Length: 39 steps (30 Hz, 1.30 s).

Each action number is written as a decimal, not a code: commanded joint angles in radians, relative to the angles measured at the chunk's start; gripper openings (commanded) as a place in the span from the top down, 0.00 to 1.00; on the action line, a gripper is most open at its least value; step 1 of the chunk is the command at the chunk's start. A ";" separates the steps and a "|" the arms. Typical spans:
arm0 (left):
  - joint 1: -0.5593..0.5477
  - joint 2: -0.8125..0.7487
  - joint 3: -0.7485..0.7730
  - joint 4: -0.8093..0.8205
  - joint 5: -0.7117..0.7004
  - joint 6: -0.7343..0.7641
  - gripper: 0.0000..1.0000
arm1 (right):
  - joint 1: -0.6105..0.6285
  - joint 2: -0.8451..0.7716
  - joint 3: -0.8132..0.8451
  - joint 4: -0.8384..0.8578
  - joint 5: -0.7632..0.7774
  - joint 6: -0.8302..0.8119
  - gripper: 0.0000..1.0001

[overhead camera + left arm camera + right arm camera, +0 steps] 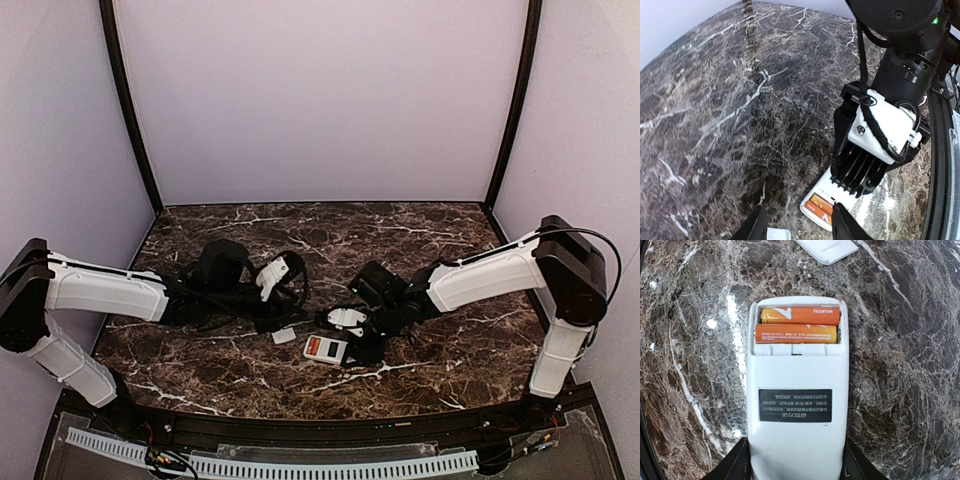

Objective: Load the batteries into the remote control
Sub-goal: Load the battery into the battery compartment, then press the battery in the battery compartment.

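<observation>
The white remote control (797, 405) lies back-up on the marble, its battery bay uncovered. Two orange batteries (799, 315) (796, 333) lie side by side inside that bay. My right gripper (797, 467) is shut on the remote's lower end, one finger against each long side. In the top view the remote (328, 349) sits mid-table with the right gripper (358, 348) on its right end. My left gripper (800, 227) hovers open just left of the bay, with nothing between its fingers, and the batteries (821, 206) show beyond its right finger.
A small loose white cover plate (284, 336) lies on the marble just left of the remote, also seen as the plate (827, 249) beyond the bay and the plate (777, 233) by my left fingers. Both arms crowd the table's middle.
</observation>
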 commanded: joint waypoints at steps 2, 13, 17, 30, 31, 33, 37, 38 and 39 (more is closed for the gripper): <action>0.002 -0.065 -0.013 -0.188 0.014 -0.342 0.58 | 0.020 0.024 -0.036 -0.016 0.026 0.024 0.87; -0.167 -0.026 0.007 -0.282 -0.221 -0.424 0.85 | 0.021 0.041 -0.012 -0.033 0.017 0.057 0.89; -0.219 0.032 0.051 -0.311 -0.350 -0.424 0.93 | 0.021 0.057 0.008 -0.054 0.014 0.089 0.93; -0.275 0.159 0.047 -0.104 -0.395 -0.403 0.98 | 0.020 0.060 0.006 -0.048 0.001 0.113 0.97; -0.275 0.170 0.049 -0.099 -0.390 -0.403 0.99 | 0.020 0.060 0.005 -0.048 0.001 0.114 0.97; -0.275 0.183 0.050 -0.086 -0.379 -0.404 0.99 | 0.021 0.061 0.002 -0.047 0.003 0.114 0.97; -0.275 0.201 0.049 -0.070 -0.371 -0.404 0.99 | 0.021 0.060 0.002 -0.046 0.002 0.116 0.97; -0.275 0.203 0.049 -0.068 -0.370 -0.403 0.99 | 0.021 0.061 0.002 -0.045 0.002 0.115 0.97; -0.275 0.207 0.050 -0.065 -0.366 -0.402 0.99 | 0.021 0.062 0.002 -0.045 0.001 0.115 0.97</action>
